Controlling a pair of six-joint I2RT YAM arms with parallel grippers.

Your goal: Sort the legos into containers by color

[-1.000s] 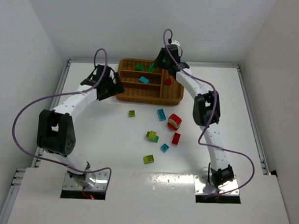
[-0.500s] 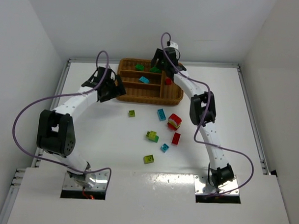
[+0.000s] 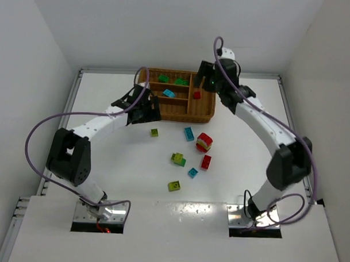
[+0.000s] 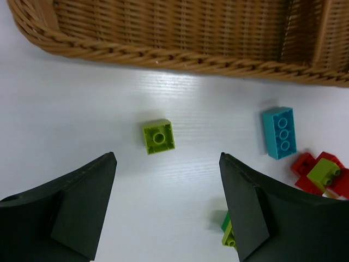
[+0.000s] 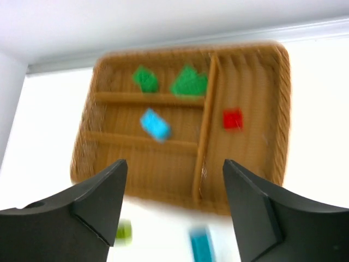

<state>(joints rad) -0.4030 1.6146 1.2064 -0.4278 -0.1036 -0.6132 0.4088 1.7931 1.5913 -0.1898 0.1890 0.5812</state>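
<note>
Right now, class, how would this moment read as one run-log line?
left gripper: open, near yellow-green brick | right gripper: open, facing tray | tray: two green bricks, one cyan brick, one red brick

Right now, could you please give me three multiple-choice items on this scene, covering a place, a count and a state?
1. Where in the tray does the red brick lie?
A. The crosswise section
B. The middle long section
C. The nearest long section

2. How many green bricks lie in the tray?
A. One
B. Two
C. Four

3. How is the left tool?
A. Shut on a brick
B. Shut on the tray's rim
C. Open and empty

Answers:
1 A, the red brick sits alone beyond the cross divider.
2 B, both share the farthest long section.
3 C, it stands open, and a yellow-green brick on the table shows in the gap.
</note>
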